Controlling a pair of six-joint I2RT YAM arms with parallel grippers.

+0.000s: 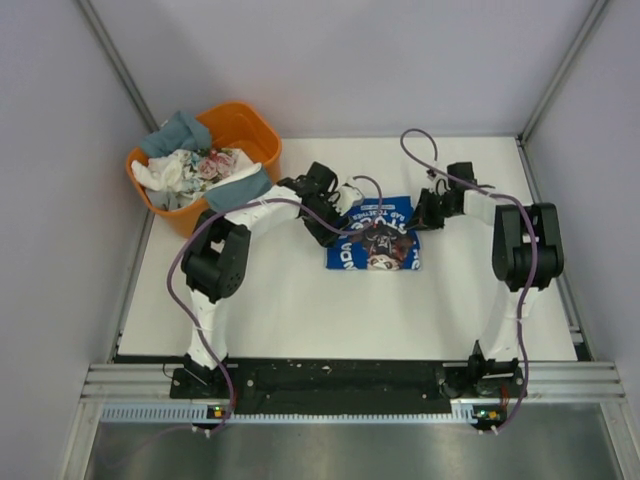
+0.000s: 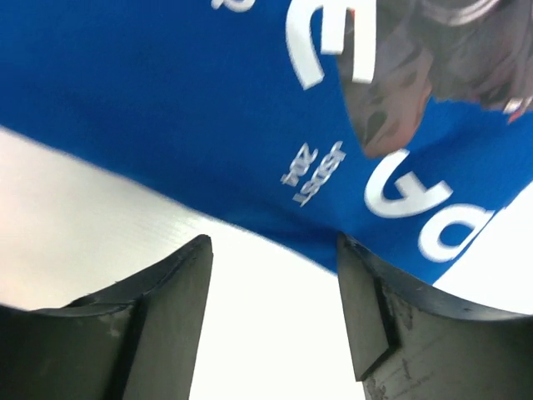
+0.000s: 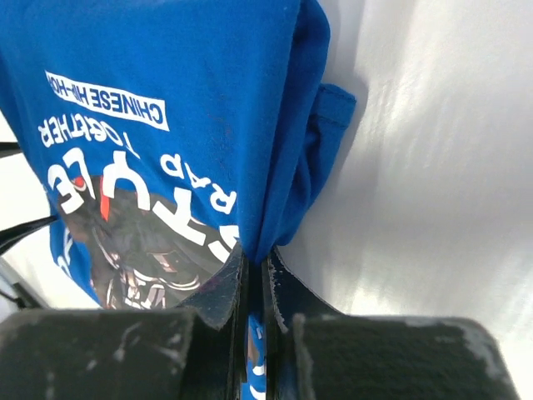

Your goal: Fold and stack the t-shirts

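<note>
Robot lab test cell: white desk boxed in by plain grey panels, left arm & right arm bolted to alu rail at 6 o'clock.

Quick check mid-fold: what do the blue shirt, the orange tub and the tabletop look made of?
Blue t-shirt: soft matte knit cloth, probably cotton; it creases and folds. Orange tub: smooth moulded plastic, slight sheen. Tabletop: hard white board, semi-gloss; it shows reflections.
</note>
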